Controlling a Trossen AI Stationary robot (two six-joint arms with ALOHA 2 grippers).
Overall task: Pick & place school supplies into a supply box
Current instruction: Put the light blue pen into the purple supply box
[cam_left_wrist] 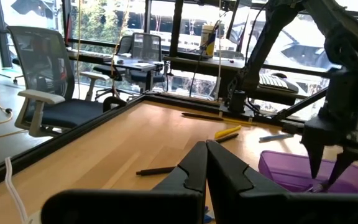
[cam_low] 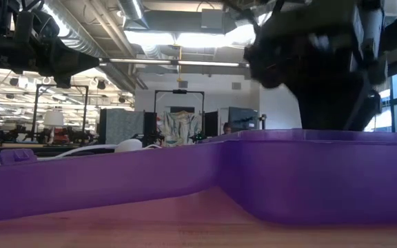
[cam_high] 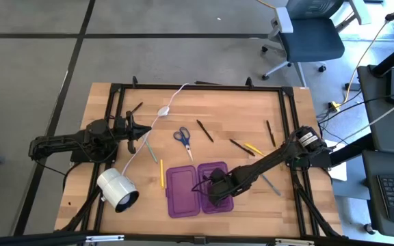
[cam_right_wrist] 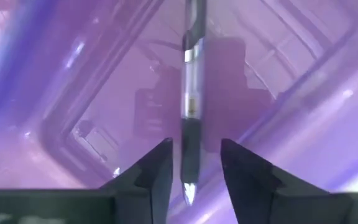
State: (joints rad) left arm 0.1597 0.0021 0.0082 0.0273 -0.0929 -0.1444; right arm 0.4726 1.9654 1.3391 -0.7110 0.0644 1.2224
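Dropping a pen into the supply box

High view: my right gripper [cam_high: 217, 188] hangs over the supply box [cam_high: 198, 189] at the desk's [cam_high: 231, 116] near edge; scissors [cam_high: 183, 139] and other pens lie beyond. Left wrist view: left gripper [cam_left_wrist: 205, 163] fingers together, parked. Right wrist view: fingers apart, the pen [cam_right_wrist: 191, 93] lying between them inside the box. Next I lift clear and fetch another.

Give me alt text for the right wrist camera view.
A dark pen with a clear middle section lies inside the purple pencil case, between the open fingers of the right gripper. The translucent floor and rounded walls of the case fill the rest of the picture.
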